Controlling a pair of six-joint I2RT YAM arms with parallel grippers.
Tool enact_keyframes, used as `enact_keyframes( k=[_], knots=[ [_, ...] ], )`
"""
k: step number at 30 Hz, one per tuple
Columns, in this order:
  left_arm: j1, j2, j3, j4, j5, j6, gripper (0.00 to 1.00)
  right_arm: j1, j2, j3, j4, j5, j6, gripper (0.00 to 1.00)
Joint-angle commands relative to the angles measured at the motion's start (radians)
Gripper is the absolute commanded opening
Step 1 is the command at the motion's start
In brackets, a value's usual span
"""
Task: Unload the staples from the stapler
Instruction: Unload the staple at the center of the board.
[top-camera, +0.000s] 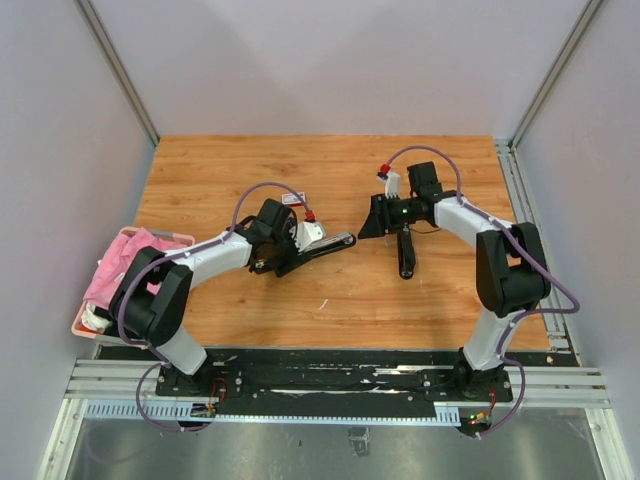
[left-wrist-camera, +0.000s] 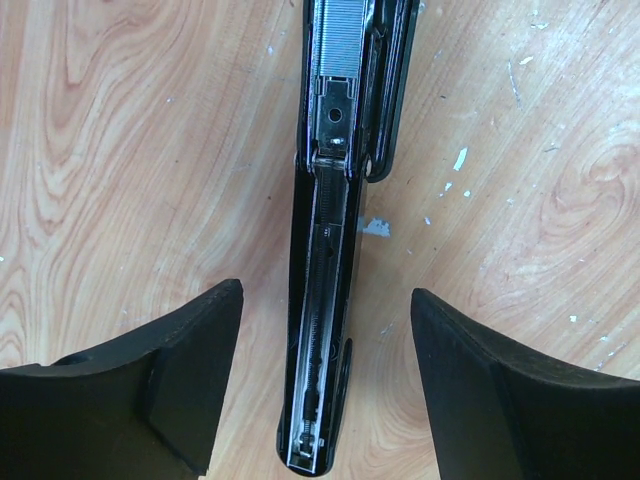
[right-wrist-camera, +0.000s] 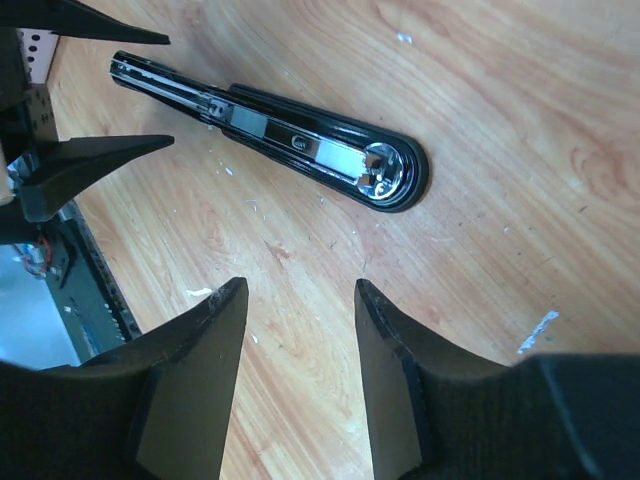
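Stapler (top-camera: 328, 243) lies flat on bench (top-camera: 250, 170), left of centre, opened out w/ magazine channel facing up. Staples (left-wrist-camera: 337, 35) sit loaded in the channel: a ribbed silvery strip at the end far from L jaws. Pusher block (left-wrist-camera: 332, 110) is right behind the strip, w/ spring running back along the track. L jaws open, one finger either side of stapler's near end, neither touching it. R jaws open too, only bare wood betw. them; stapler's chrome-tipped end (right-wrist-camera: 385, 170) is just ahead. White flecks near stapler are too small to ID. Pink basket (top-camera: 185, 238) w/ pink cloth (top-camera: 120, 265) at bench's left edge.
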Motion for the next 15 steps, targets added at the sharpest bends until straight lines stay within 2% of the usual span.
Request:
enact_keyframes(
  k=[1,10,15],
  knots=[
    [0.002,-0.005,0.003,0.003,0.026,-0.018,0.73,0.009,-0.097,-0.024,0.025,-0.001,-0.146,0.49],
    [-0.006,0.063,0.034,-0.014,-0.008,-0.015,0.71,0.017,-0.273,-0.146,0.144,-0.026,-0.396,0.49],
    [-0.006,0.099,0.060,-0.027,-0.014,-0.023,0.66,0.059,-0.423,-0.307,0.257,-0.108,-0.664,0.51]
  ],
)
